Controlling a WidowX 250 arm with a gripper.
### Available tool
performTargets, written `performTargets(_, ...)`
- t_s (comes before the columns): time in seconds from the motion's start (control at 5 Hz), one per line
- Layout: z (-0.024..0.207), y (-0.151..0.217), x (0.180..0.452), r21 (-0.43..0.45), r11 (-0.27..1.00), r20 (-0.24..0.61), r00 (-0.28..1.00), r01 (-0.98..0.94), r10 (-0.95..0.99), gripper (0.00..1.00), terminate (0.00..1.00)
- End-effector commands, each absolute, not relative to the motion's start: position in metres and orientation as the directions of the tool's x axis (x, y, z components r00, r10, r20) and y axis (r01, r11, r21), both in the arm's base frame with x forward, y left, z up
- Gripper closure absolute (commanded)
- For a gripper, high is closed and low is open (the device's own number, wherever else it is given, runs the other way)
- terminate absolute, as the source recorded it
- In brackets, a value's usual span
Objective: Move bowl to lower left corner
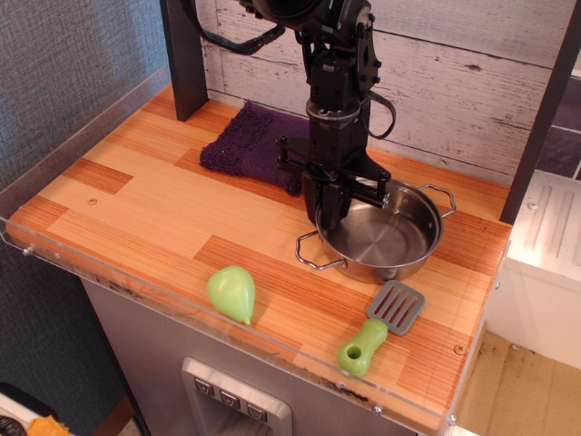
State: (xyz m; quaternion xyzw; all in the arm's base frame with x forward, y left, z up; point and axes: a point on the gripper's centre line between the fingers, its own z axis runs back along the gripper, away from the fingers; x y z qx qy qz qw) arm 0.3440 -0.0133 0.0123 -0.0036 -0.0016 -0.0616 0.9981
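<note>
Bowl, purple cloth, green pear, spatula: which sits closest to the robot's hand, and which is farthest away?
1. Bowl: the hand is at its left rim.
2. Purple cloth: just behind and to the left.
3. Green pear and spatula: both near the front edge, too close to call.

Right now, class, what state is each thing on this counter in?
Bowl: upright, empty, left rim gripped.
Gripper: shut on bowl rim.
Cloth: folded, flat, at the back.
Pear: lying near the front edge.
Spatula: lying flat, blade by the bowl.
</note>
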Motion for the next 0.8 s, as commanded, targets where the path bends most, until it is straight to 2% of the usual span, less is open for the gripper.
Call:
performTargets(0.0, 0.063, -0.022, 0.359, -0.018, 0.997, 0.16, 0.985, 0.069, -0.065, 1.0, 0.0)
performTargets(0.2, 0.115, -0.019, 0.344, -0.069, 0.997, 0.267, 0.964, 0.02, -0.001, 1.0, 0.0)
performTargets(0.4, 0.119, 0.011, 0.322, -0.049, 0.998, 0.251, 0.967, -0.045, 0.055, 1.0, 0.0)
performTargets(0.6, 0.105, 0.06, 0.298, -0.015, 0.996, 0.182, 0.979, -0.089, 0.09, 1.0, 0.0)
